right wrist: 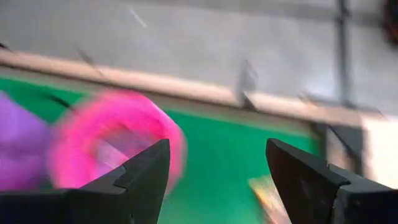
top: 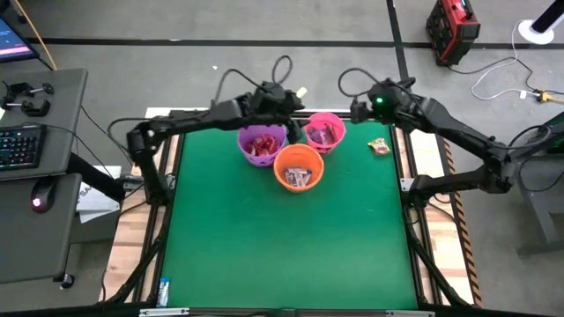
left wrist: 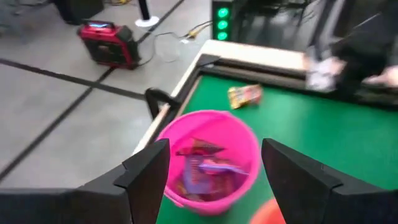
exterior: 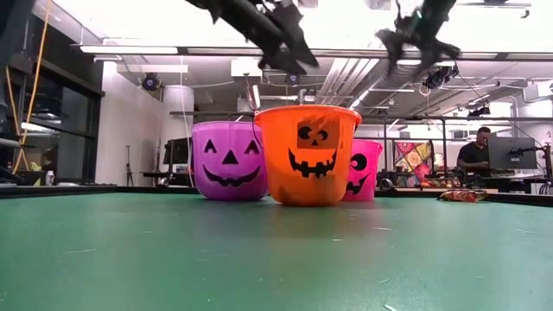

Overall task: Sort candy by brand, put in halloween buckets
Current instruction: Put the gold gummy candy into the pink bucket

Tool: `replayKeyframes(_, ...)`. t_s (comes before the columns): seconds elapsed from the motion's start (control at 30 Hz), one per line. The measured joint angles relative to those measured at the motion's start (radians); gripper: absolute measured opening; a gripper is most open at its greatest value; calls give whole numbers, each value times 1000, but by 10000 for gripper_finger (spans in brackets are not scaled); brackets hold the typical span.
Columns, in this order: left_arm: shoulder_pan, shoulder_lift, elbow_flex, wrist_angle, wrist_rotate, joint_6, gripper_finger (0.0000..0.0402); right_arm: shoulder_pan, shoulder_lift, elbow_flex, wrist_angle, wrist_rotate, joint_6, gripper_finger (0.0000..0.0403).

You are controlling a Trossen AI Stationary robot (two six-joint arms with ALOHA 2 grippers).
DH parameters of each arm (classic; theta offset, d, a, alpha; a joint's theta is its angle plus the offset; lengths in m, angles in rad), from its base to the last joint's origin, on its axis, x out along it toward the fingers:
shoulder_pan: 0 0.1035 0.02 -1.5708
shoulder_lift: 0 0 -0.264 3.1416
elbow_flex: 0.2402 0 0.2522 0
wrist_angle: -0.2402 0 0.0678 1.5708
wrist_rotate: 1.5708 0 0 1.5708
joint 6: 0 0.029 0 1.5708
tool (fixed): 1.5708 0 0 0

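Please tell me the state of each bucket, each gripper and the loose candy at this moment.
purple bucket: upright, candy inside
orange bucket: upright, candy inside
pink bucket: upright, candy inside
loose candy: lying on the table
left gripper: open, empty, above the pink bucket
right gripper: open, empty

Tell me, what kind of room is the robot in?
It looks like a robot lab or workshop. A desk with a keyboard stands beside the green table, cables trail over the grey floor, and a person sits at a monitor in the background.
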Motion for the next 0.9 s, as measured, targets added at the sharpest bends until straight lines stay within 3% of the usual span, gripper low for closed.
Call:
replayKeyframes(0.1, 8, -92, 0, -61, 51, -53, 246, -82, 36, -47, -152, -79, 34, 259)
replayKeyframes(0.2, 10, -190, 0, -66, 70, -98, 246, -168, 63, -157, -124, -245, 31, 259)
replayKeyframes(0.27, 9, -257, 0, -62, 70, -110, 246, -204, 97, -234, -83, -281, 29, 259)
replayKeyframes(0.5, -9, -474, -32, -61, 45, -131, 246, -255, 251, -382, -26, -196, 50, 259)
replayKeyframes(0.67, -42, -620, -141, -62, -68, -178, 246, -253, 352, -396, 4, -71, 53, 259)
replayKeyframes(0.9, -99, -798, -326, -60, -178, -314, 246, -253, 463, -395, 80, -71, 33, 223)
